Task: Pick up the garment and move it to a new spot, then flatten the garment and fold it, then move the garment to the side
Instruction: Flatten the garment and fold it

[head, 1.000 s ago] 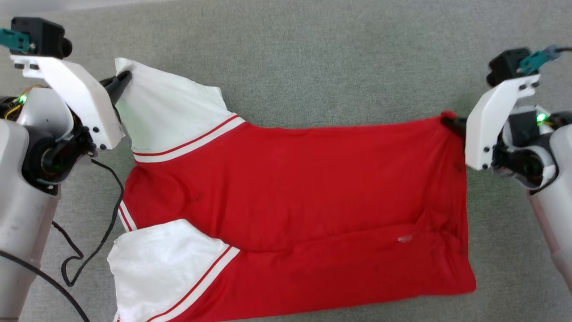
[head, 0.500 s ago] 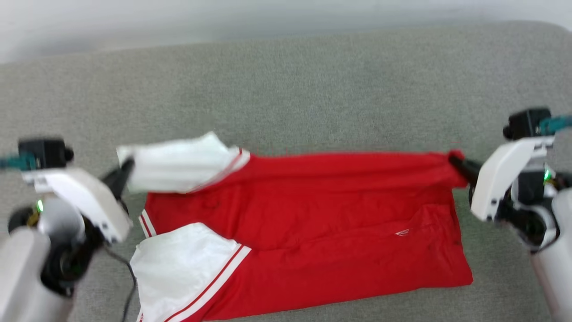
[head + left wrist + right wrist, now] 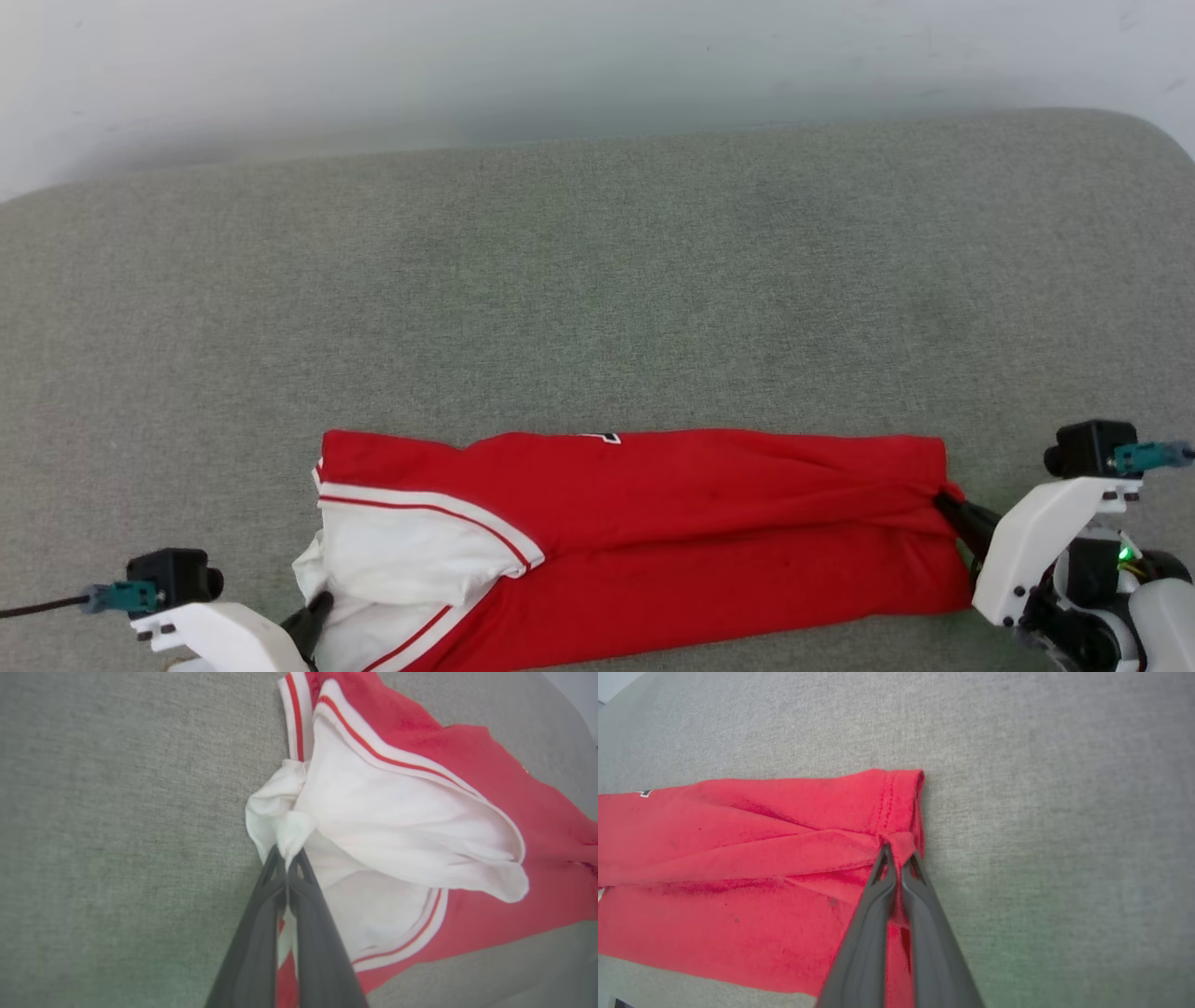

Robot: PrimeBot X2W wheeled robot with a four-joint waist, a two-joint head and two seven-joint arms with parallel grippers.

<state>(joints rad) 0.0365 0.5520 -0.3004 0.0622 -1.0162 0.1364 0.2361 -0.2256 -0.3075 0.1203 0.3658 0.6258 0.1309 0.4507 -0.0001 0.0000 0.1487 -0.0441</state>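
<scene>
Crosswise, garment (image 3: 653, 532) btwn L tool (image 3: 286, 856), R tool (image 3: 896, 851), both clamped

On the right wrist, a white angular bracket (image 3: 1036, 551) carries a black boxy camera (image 3: 1088, 448) with a teal connector (image 3: 1144, 457); a green light (image 3: 1125, 555) glows beside it. A thin black cable (image 3: 37, 609) leaves the left camera (image 3: 173, 574). The left gripper (image 3: 286, 851) and right gripper (image 3: 896, 851) have long, dark grey, tapering fingers (image 3: 261, 933).

light: bright, even | shadows: faint | head view: sharp | wrist views: soft, green cast below
</scene>
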